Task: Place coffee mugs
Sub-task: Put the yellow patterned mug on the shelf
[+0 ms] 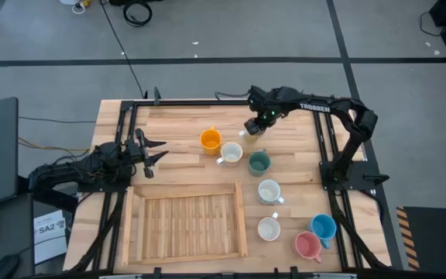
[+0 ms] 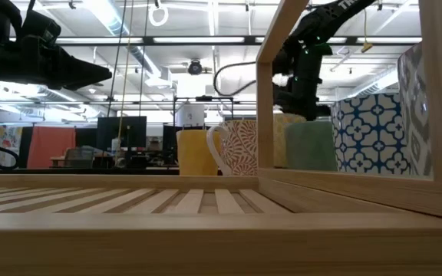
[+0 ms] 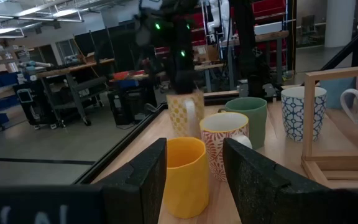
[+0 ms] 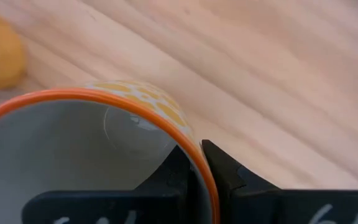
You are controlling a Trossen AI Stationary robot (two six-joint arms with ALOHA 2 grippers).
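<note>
Big wooden desk (image 1: 184,120) takes up most of the top-down shot, with a slatted wooden tray (image 1: 186,225) sitting at its near edge. The right arm reaches in over the far side of the desk, and the right gripper (image 1: 252,129) has its jaws pinched on the rim of a yellow-patterned mug (image 4: 92,146) with an orange lip, one finger inside the cup, one outside. Can't really tell if that mug sits on the wood or is lifted a bit.

The left arm sits over by the left edge, left gripper (image 1: 155,152) pointing toward the mugs with its jaws partly open and nothing between them.

The other mugs stand on the desk behind and to the right of the tray: orange mug (image 1: 210,140) closest to the left gripper, a white mug with an orange pattern (image 1: 231,153) just beside it, dark green mug (image 1: 259,163) next along. Then a pale patterned mug (image 1: 269,191) by the tray's right rail, another white mug (image 1: 269,229) nearer the front, and the blue mug (image 1: 324,226) and pink mug (image 1: 307,246) touching each other in the front right corner.
</note>
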